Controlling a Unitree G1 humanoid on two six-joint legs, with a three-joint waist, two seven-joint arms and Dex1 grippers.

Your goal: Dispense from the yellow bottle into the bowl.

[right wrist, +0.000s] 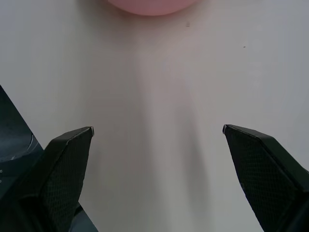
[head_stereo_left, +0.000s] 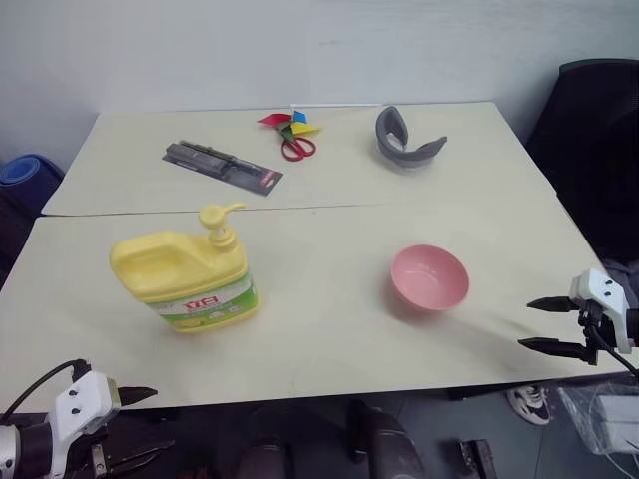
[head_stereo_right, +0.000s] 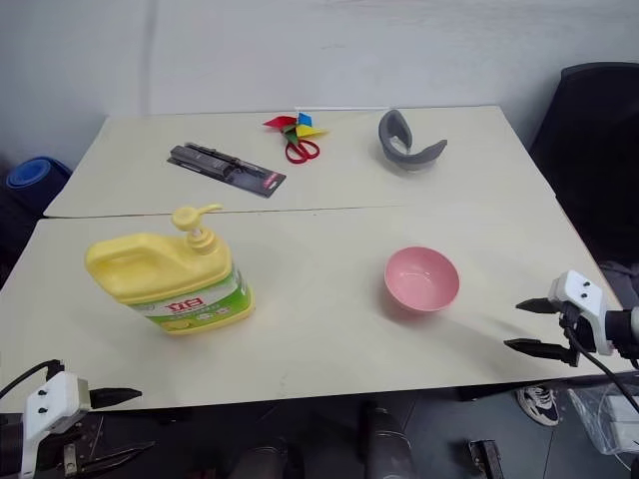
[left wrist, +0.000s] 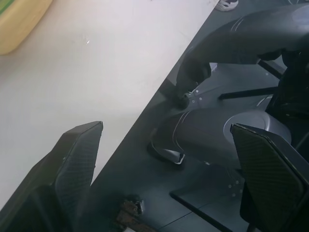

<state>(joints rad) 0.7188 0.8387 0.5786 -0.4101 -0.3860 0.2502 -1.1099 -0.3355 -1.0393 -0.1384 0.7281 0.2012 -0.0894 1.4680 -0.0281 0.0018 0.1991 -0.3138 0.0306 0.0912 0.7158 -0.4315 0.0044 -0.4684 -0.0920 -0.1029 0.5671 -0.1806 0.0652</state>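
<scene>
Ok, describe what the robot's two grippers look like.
Each gripper, left gripper and right gripper, has two black tapered jaws with finely textured inner faces, mounted on a white block with small dark screw holes. A black cable loops from each wrist.

2 pale cream tables stand pushed together, a thin seam running across where they meet. Behind them rises a plain white wall, evenly lit with soft shadows. A black chair stands at the far right corner of the tables. A blue rounded object sits low at the left edge. Below the near table edge, on the right, the dark floor holds a white and black shoe.
</scene>
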